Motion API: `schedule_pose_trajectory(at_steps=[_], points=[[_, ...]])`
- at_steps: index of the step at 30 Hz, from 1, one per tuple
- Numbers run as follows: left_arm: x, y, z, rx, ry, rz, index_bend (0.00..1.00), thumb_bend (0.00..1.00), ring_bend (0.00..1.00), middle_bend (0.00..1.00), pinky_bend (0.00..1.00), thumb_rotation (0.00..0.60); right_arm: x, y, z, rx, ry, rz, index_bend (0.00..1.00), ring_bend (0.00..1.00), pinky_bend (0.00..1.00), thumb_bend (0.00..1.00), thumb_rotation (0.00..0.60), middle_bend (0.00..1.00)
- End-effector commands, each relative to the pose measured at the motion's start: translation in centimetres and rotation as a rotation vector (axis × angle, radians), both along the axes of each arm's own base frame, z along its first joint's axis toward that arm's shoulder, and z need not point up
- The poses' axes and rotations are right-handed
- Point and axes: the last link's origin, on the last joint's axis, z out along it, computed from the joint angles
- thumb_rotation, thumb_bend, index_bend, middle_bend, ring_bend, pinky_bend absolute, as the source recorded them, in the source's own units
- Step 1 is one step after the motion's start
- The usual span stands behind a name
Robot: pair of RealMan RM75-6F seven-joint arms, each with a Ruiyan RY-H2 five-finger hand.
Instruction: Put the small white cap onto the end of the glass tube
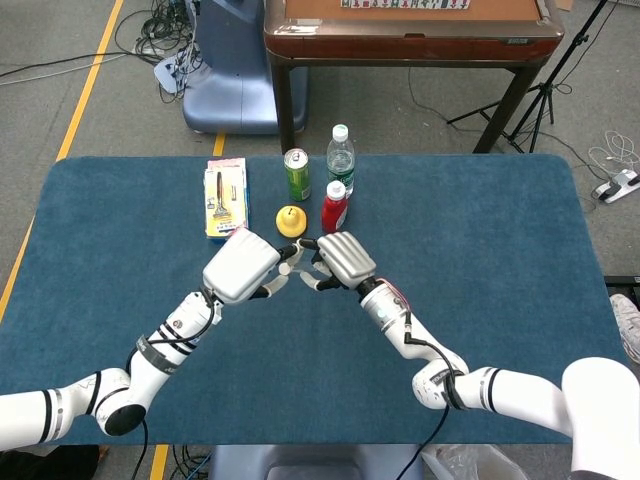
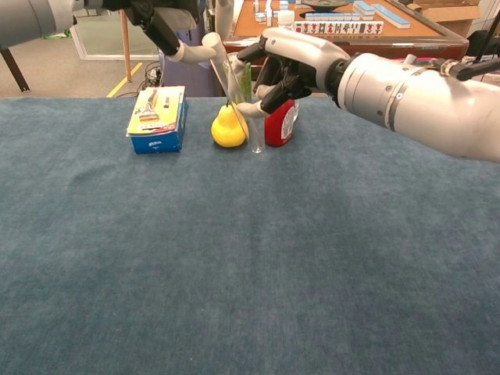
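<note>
the left hand [image 2: 176,23] is pinching the glass tube [image 2: 241,98] near its top, slanting it above the bench [image 2: 250,273] in front of the pear [image 2: 228,127] — the right hand [image 2: 285,66] is curling beside it, seemingly pinching the small white cap [image 2: 244,109], though that's unclear. if the tube is wobbling, the cap is likely missing the end and dropping.

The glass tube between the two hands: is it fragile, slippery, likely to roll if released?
The glass tube looks thin and clear, so probably fragile and slippery. Being slender and round, it would likely roll on the table.
</note>
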Motion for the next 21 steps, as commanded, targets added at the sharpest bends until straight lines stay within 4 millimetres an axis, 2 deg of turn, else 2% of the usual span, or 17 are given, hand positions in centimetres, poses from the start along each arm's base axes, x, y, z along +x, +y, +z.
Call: schedule_pose_trajectory(at_steps=[1,6,8,12,15,18,21], points=[[0.0,0.0,-0.1,-0.004,0.001,0.002,0.54,0.29,1.00,1.00,1.00,0.600,0.0,0.0,0.1,-0.001,-0.002,-0.001,0.87,1.00,1.00,0.51,0.600,1.00],[0.1,-0.1,-0.2,-0.008,0.002,0.005,0.54,0.29,1.00,1.00,1.00,0.600,-0.1,0.1,0.1,-0.001,0.008,0.002,0.88,1.00,1.00,0.51,0.600,1.00],[0.0,0.0,-0.2,-0.006,0.004,0.011,0.51,0.29,1.00,1.00,1.00,0.600,-0.3,0.1,0.2,-0.002,0.026,0.003,0.88,1.00,1.00,0.51,0.600,1.00],[-0.6,0.1,0.0,-0.029,0.011,0.059,0.23,0.29,1.00,1.00,1.00,0.600,-1.2,-0.2,0.7,-0.015,0.128,0.018,0.88,1.00,1.00,0.54,0.600,1.00],[-0.9,0.1,0.5,-0.041,0.005,0.083,0.07,0.29,1.00,0.99,1.00,0.600,-1.8,-0.4,1.5,-0.032,0.235,0.038,0.88,1.00,1.00,0.55,0.600,1.00],[-1.4,0.0,1.1,-0.046,-0.003,0.102,0.01,0.29,1.00,0.97,1.00,0.600,-2.3,-0.6,2.3,-0.044,0.343,0.055,0.88,1.00,1.00,0.55,0.600,1.00],[-2.2,0.0,1.5,-0.044,-0.011,0.125,0.00,0.29,1.00,0.95,1.00,0.600,-2.8,-0.7,3.0,-0.038,0.438,0.062,0.89,1.00,1.00,0.55,0.600,1.00]])
